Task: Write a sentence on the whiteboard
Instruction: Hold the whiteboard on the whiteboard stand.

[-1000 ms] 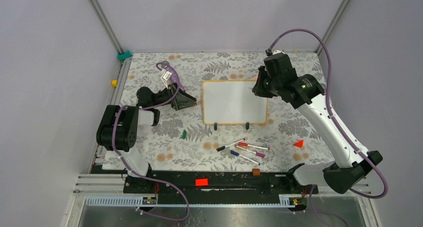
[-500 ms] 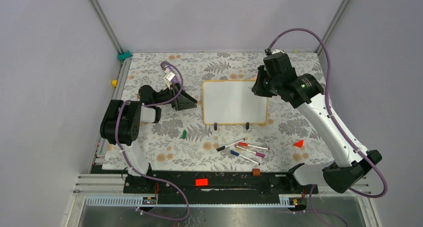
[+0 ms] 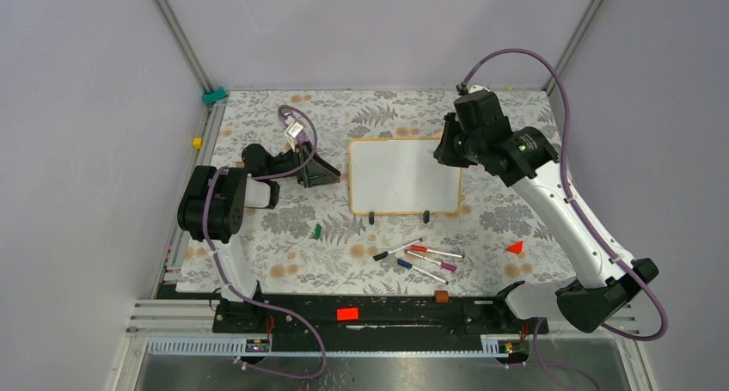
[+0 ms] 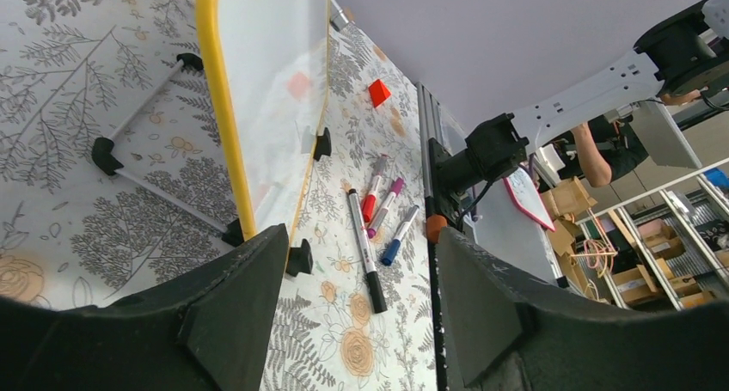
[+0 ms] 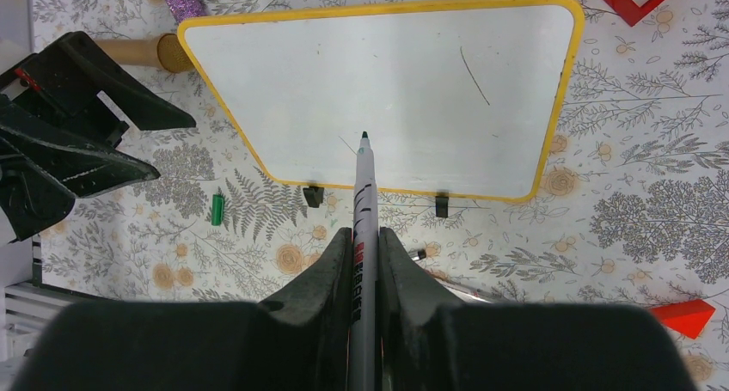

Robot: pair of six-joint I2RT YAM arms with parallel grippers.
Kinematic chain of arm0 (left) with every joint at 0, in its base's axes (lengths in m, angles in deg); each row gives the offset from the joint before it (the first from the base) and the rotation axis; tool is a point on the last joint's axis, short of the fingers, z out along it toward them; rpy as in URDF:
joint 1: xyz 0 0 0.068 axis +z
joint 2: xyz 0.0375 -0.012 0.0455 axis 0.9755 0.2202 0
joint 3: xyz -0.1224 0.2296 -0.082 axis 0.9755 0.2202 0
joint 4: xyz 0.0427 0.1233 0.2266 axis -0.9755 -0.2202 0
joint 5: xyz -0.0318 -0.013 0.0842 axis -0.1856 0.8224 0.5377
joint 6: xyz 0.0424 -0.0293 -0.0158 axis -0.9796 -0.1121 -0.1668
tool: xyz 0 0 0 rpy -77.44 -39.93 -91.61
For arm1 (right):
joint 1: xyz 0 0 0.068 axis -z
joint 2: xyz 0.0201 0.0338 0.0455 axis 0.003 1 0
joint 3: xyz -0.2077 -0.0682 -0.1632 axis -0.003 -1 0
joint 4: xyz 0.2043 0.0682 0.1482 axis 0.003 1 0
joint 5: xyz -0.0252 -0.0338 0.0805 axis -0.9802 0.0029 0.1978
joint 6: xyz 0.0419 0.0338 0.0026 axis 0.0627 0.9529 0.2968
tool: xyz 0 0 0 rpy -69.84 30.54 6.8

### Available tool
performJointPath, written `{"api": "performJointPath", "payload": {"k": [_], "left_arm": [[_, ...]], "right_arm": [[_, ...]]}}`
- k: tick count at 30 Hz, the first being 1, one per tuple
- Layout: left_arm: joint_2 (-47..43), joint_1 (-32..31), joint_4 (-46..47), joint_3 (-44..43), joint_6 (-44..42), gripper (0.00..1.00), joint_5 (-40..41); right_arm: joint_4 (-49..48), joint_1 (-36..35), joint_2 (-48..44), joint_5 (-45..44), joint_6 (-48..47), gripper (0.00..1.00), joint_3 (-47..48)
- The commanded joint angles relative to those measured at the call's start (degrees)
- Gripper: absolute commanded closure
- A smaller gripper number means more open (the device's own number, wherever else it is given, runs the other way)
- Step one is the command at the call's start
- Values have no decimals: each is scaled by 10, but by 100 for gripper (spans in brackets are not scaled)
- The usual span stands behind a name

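Observation:
The whiteboard (image 3: 404, 176) stands propped at a slant mid-table, tan-framed with black clip feet. It also shows in the right wrist view (image 5: 378, 82) and, edge-on, in the left wrist view (image 4: 266, 64). No green words show on it, only a thin stroke (image 5: 474, 64) and a short faint mark by the pen tip. My right gripper (image 3: 447, 146) (image 5: 364, 236) is shut on a grey marker (image 5: 364, 185), whose tip is over the board's lower middle; I cannot tell whether it touches. My left gripper (image 3: 322, 174) (image 4: 359, 245) is open and empty just left of the board.
Several loose markers (image 3: 421, 258) lie in front of the board, also in the left wrist view (image 4: 370, 236). A green cap (image 3: 317, 230) lies front left, a red wedge (image 3: 515, 247) front right, and a brown block (image 3: 441, 296) on the near rail.
My left arm has shifted slightly right and away, its open gripper staying beside the board's left edge. The right arm and marker have not visibly moved.

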Motion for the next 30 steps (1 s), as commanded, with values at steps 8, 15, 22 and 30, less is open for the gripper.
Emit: {"api": "performJointPath", "payload": {"k": [8, 15, 22, 30], "left_arm": [[54, -11, 37, -23, -110, 32, -6], [83, -31, 37, -37, -161, 42, -24], [102, -34, 37, -33, -167, 69, 8], [110, -43, 37, -56, -168, 62, -20]], "right_arm": [[-12, 0, -2, 9, -1, 100, 21], [-12, -1, 4, 15, -2, 100, 24], [-5, -1, 13, 14, 3, 100, 34], [-5, -1, 22, 17, 12, 100, 41]]}}
